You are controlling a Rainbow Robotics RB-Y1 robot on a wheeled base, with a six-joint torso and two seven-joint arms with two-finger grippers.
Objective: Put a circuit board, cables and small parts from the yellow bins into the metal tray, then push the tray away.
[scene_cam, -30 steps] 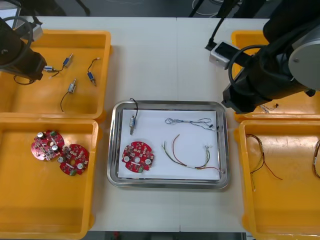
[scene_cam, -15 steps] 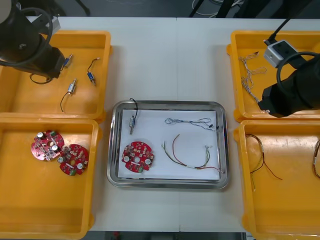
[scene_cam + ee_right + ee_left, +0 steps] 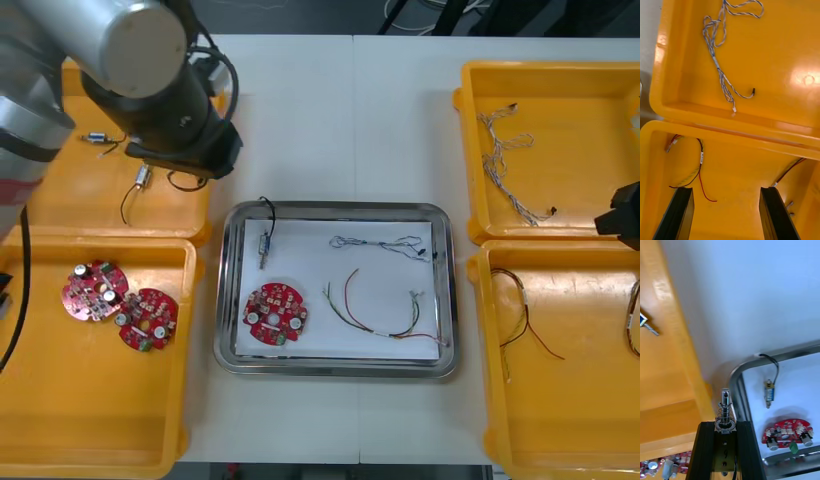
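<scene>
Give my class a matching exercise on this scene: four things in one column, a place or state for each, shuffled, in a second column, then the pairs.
1. left gripper
2. right gripper
3. pair of circuit boards
4. lone circuit board

A. in the tray
B. open above a right bin
C. in a left bin
D. shut on a small part

Pairs: 1-D, 2-B, 3-C, 4-A

The tray [image 3: 449,300] sits mid-way across the counter [image 3: 340,120], between bins [image 3: 204,238] at both side edges. In its near-left corner lies a circuit board [image 3: 275,313], far-left a small metal part [image 3: 266,247], cables [image 3: 380,243] right.
</scene>
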